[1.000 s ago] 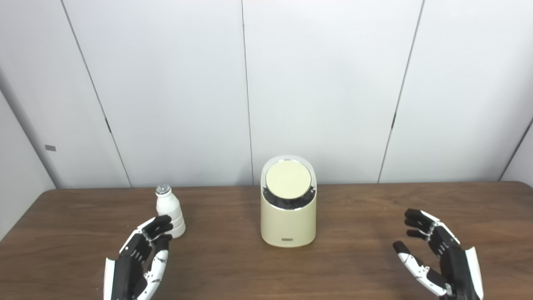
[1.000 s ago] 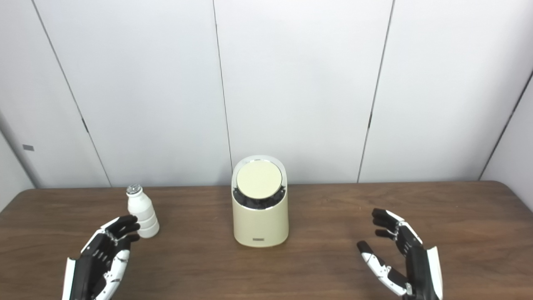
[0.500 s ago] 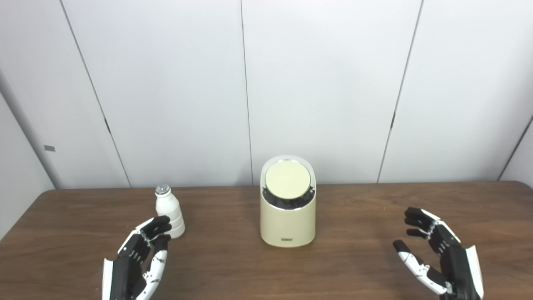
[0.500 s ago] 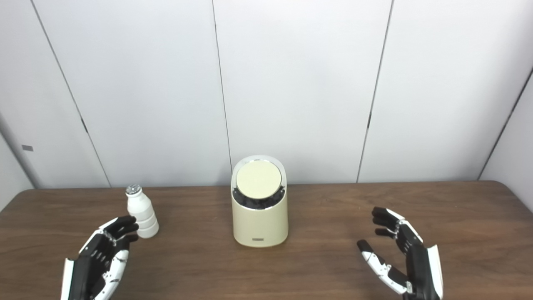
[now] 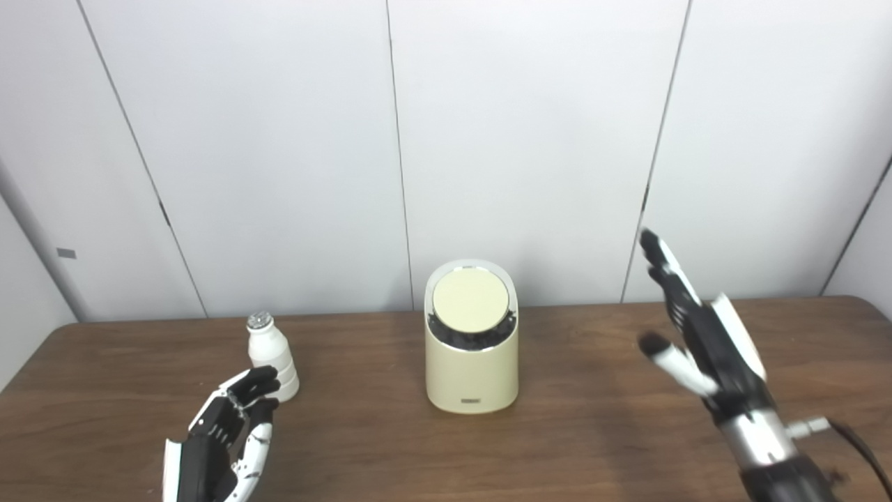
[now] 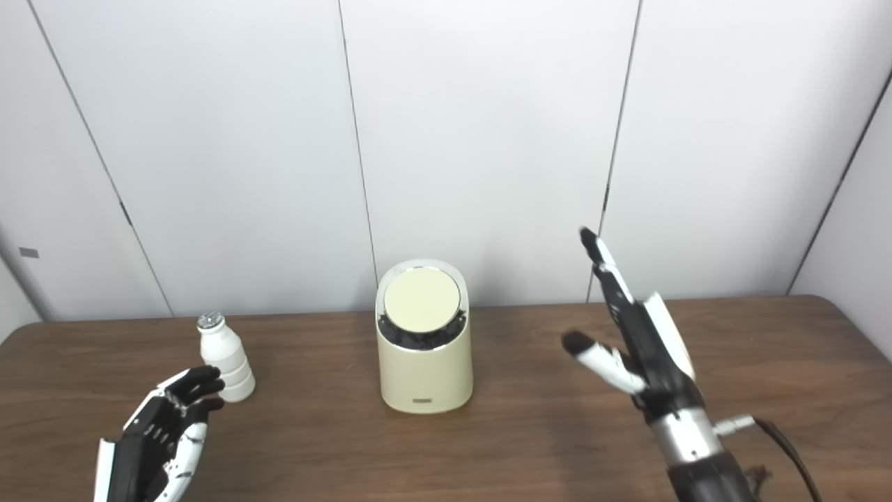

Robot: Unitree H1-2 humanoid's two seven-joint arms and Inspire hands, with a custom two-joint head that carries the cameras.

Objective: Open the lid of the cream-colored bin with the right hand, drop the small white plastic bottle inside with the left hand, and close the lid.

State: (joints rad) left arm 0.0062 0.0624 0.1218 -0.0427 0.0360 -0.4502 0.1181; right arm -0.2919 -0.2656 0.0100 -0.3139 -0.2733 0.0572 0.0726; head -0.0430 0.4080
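A cream-colored bin [image 5: 472, 376] stands mid-table, its round slanted lid [image 5: 471, 300] closed. To its left a small white plastic bottle [image 5: 270, 356] with a silver cap stands upright. My left hand [image 5: 221, 438] hovers low just in front of the bottle, open, fingertips near its base but apart from it. My right hand [image 5: 697, 339] is raised well above the table to the right of the bin, open, fingers stretched upward and thumb pointing toward the bin. It holds nothing.
The dark wooden table [image 5: 599, 432] runs across the picture, with a white panelled wall [image 5: 529, 139] right behind it. The table's right corner [image 5: 864, 307] lies beyond my right hand.
My right hand has lifted from low over the table to about lid height, its fingers straightened. The camera has shifted slightly. My left hand, the bottle and the bin stay as before.
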